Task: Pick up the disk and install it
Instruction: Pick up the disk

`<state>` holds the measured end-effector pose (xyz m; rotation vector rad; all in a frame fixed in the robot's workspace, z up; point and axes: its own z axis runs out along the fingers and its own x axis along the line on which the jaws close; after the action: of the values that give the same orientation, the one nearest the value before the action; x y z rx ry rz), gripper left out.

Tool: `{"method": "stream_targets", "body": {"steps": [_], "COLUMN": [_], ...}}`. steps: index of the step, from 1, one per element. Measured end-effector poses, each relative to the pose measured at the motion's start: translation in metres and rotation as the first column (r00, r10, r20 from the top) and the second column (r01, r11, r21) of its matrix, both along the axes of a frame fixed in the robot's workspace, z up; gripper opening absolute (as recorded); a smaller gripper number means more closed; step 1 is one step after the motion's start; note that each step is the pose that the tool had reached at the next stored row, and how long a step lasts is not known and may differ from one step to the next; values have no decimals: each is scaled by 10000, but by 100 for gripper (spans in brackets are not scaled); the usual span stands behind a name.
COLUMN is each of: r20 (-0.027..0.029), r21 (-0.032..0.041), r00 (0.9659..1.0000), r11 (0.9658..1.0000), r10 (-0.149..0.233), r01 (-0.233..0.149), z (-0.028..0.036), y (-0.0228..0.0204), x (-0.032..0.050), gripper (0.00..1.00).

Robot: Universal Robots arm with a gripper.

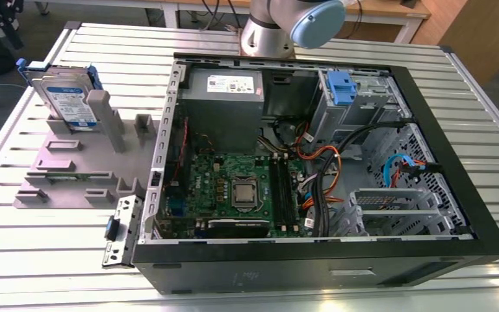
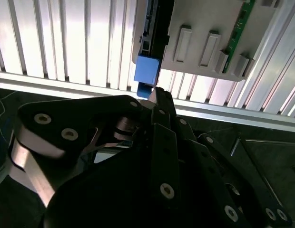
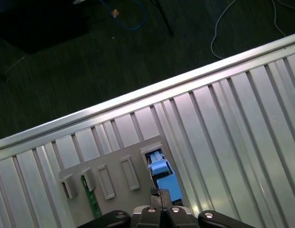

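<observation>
The disk (image 1: 65, 97) is standing on edge in the grey rack (image 1: 67, 175) on the desk (image 1: 24, 227), upper left of the exterior view, next to the open PC case (image 1: 457, 195). In the first wrist view the hand (image 3: 159, 194) hangs above it pointing down, tips lined up near its blue frame end, pinched together on nothing, not touching it

- Slatted metal counter (image 1: 457, 91).
- Open black computer case (image 1: 319, 266) lying on the counter, green motherboard (image 1: 219, 175) inside.
- Grey power-supply box (image 1: 223, 97) in the case beside the motherboard.
- Grey holder block (image 1: 67, 185) just beside the case, on the exterior view's left, with a green memory stick (image 3: 93, 203) slotted in it.
</observation>
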<state>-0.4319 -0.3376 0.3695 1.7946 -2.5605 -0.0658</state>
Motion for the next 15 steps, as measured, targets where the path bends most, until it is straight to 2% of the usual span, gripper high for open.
{"method": "stream_targets", "body": {"steps": [3,6,9,13,15], "r20": [0,0,0,-1,0], "r21": [0,0,0,0,0], "r00": [9985,9941,9868,9738,9703], "r11": [9985,9941,9868,9738,9703], "r10": [540,1089,1617,2274,2419], "r01": [-540,-1089,-1617,-2274,-2419], "z": [-1,-4,-6,-8,-9], "y": [0,0,0,0,0], "x": [0,0,0,0,0], "gripper": [11,11,11,11,11]}}
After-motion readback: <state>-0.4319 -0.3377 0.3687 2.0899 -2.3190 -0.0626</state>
